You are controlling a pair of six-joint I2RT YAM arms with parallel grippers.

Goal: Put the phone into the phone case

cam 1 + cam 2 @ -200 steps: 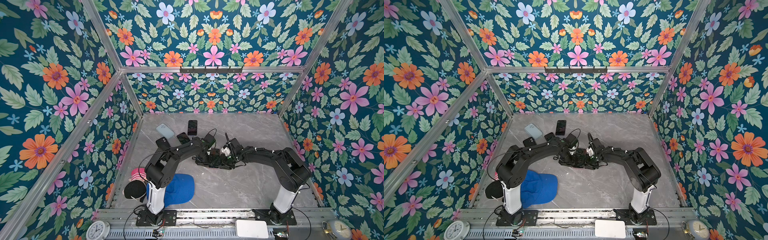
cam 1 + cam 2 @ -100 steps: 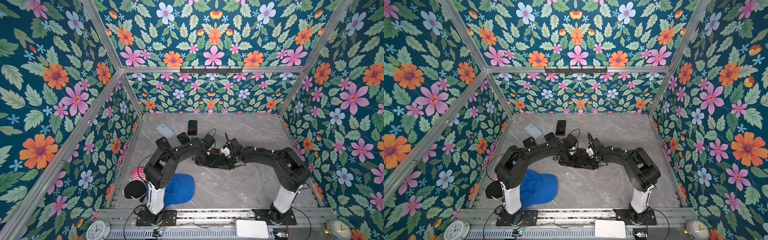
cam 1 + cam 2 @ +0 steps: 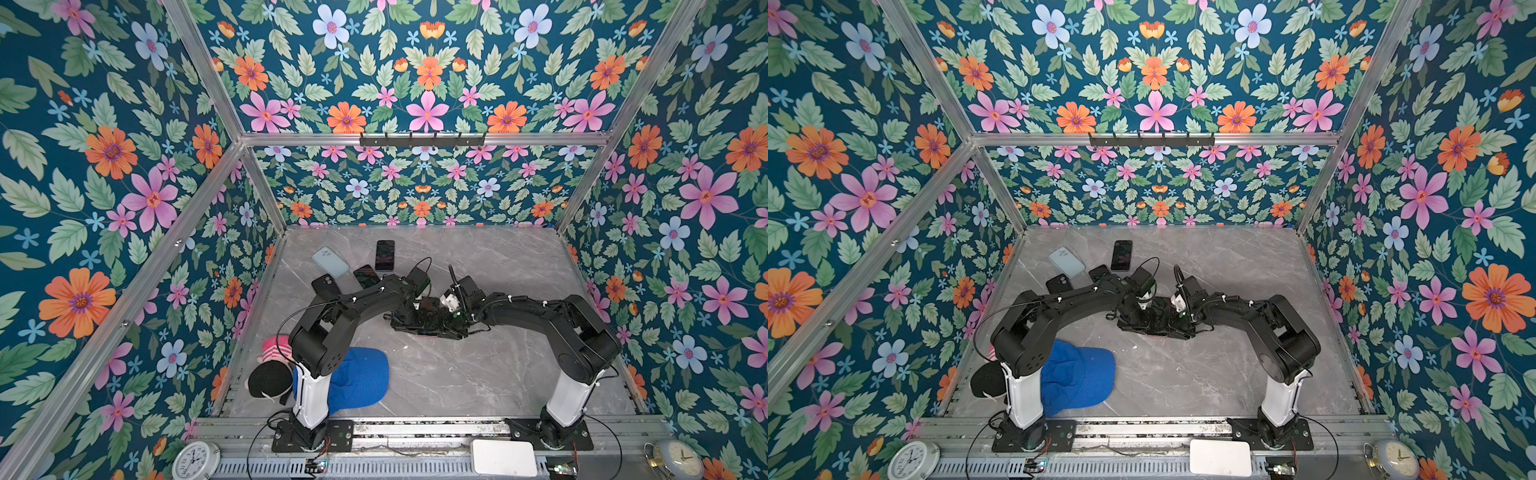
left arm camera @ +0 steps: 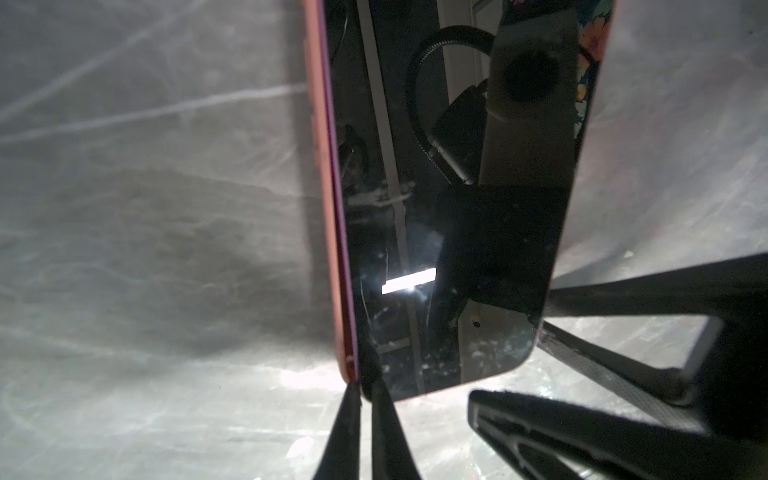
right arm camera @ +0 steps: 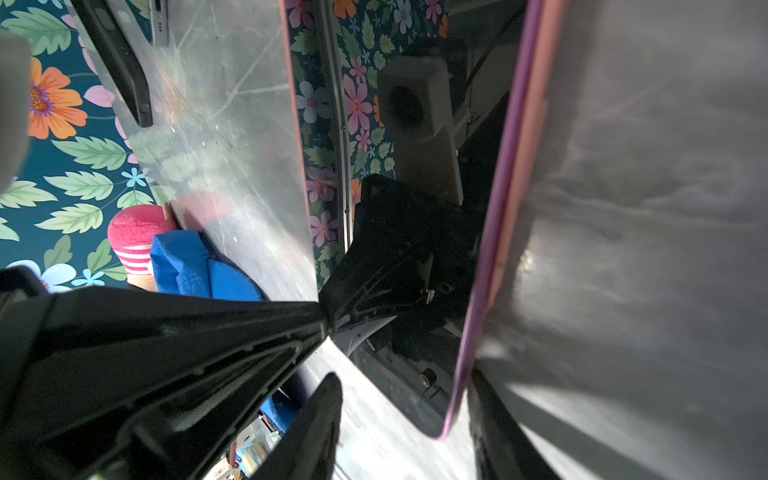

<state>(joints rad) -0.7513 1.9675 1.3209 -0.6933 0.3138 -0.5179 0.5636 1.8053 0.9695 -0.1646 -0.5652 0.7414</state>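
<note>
1. The phone [image 4: 449, 208] lies screen up on the grey marble bench [image 4: 145, 208], near its middle, between the two arms. In both top views the grippers hide most of it.
2. The phone lies on the pink phone case [image 4: 322, 166], not fully seated in it. The pink rim runs along the long side. A thin purple line, the phone's own edge, shows between the rim and the glass.
3. The left gripper [image 4: 365, 399] has its jaws almost together. Its tips stand at one corner of the phone's short end, one tip by the pink rim and the other on the dark glass. It is not clear whether the rim is pinched between them.
4. The right gripper [image 5: 405, 386] has its jaws moderately apart and holds nothing. It is at the neighbouring corner of the same short end. One of its fingers [image 5: 492, 424] is just beside the pink rim. The other stands off the phone, with bare bench between it and the glass.
5. In the right wrist view the tip of the left gripper also shows, touching the phone at its corner.
6. Toward the back left of the bench lie a black phone [image 3: 385, 255] and a pale blue case [image 3: 330, 262], well apart from the grippers. A blue cap [image 3: 357, 378] lies at the front left, beside the base of the left arm.
</note>
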